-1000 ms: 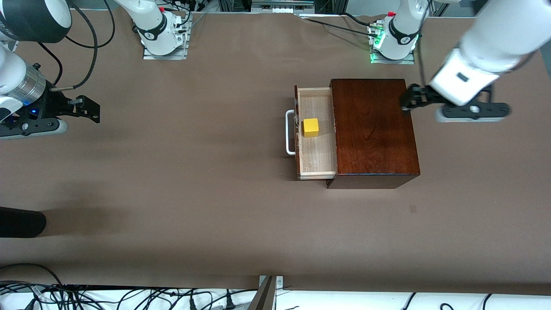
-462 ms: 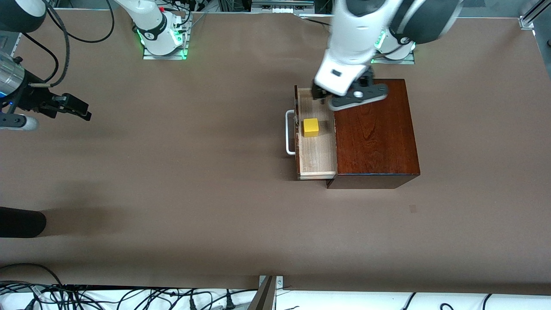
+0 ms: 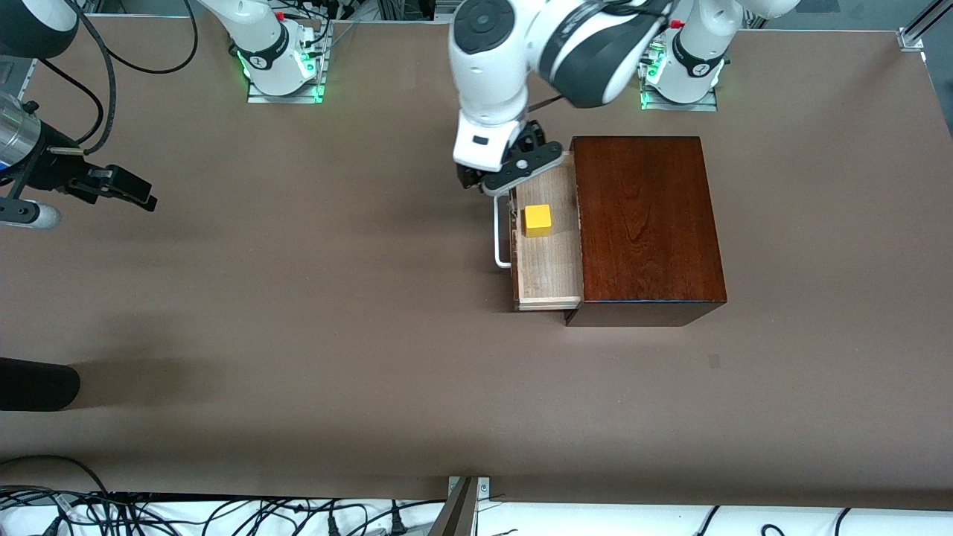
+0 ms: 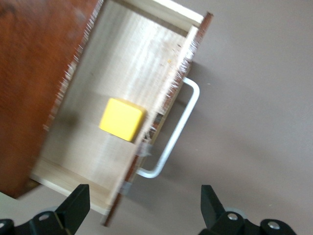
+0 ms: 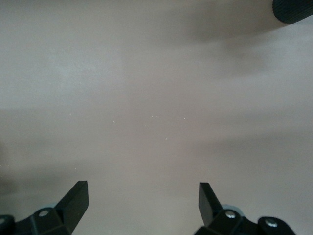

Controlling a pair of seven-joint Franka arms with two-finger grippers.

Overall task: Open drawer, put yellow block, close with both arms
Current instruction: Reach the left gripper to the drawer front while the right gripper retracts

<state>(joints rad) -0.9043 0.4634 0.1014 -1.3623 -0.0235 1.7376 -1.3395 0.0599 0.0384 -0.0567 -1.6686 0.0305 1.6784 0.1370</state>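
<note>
The drawer stands pulled out of the dark mahogany box, with its white loop handle toward the right arm's end. The yellow block lies in the pale tray. My left gripper is open and empty over the drawer's front corner, by the handle's end nearer the robot bases. In the left wrist view the block, tray and handle show between my open fingers. My right gripper is open and empty over bare table at the right arm's end.
A black rounded object lies at the table's edge at the right arm's end, nearer the front camera; it also shows in the right wrist view. Cables run along the table's front edge.
My left arm swept from the box's left-arm end over the box to the drawer's front corner. My right gripper drew back slightly toward the table's edge. Drawer and block have not moved.
</note>
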